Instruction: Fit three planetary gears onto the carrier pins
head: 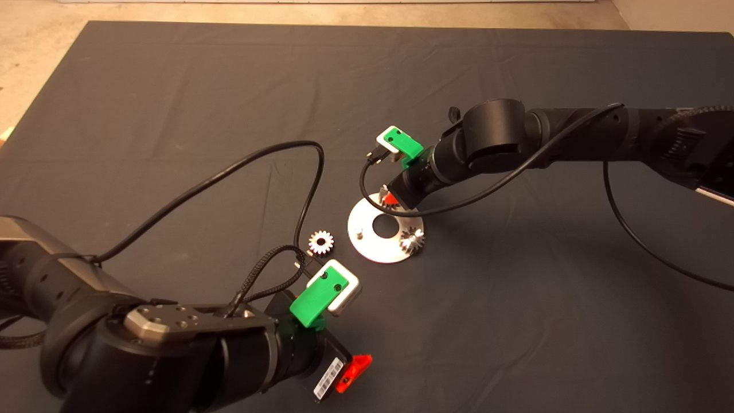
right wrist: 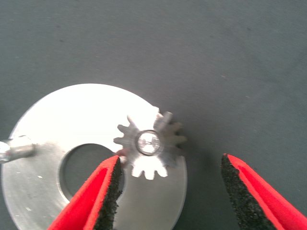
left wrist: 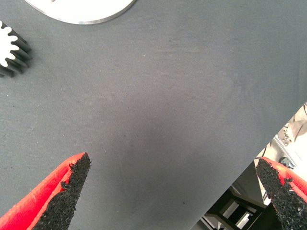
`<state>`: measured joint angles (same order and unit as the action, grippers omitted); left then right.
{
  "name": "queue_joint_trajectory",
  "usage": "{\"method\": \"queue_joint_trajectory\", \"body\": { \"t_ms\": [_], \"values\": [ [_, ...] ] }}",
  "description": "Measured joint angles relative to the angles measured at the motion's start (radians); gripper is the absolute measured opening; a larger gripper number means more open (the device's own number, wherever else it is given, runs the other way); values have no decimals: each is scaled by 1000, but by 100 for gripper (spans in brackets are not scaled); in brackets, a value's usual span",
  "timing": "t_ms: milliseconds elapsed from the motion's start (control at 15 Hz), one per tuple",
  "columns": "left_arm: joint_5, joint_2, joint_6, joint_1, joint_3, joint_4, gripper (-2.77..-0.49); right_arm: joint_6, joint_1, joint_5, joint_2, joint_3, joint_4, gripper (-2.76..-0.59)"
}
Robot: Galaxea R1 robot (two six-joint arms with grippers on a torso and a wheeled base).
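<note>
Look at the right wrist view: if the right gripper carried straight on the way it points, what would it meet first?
Probably the gear seated on a pin of the disc, lying between the right gripper's open fingers; depth is unclear.

You see the dark mat [head: 229, 115] spread over a beige floor [head: 34, 51] showing at eleven o'clock.

two gears [head: 412, 239] on pins, third [head: 321, 242] loose beside disc [head: 367, 244]

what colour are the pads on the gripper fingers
Black, rough-textured pads on red fingers; the right wrist view shows it best.
</note>
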<state>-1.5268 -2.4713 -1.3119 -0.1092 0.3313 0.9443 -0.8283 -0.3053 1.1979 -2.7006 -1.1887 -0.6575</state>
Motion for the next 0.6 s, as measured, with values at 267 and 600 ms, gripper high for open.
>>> {"method": "queue_joint_trajectory", "body": {
  "t_ms": [267,600],
  "values": [
    [0,0,0,-2,0,0,-75,-6,-2,-1,35,14,0,-159],
    [0,0,0,-2,0,0,-75,-21,-5,-19,55,84,7,-158]
  ]
}}
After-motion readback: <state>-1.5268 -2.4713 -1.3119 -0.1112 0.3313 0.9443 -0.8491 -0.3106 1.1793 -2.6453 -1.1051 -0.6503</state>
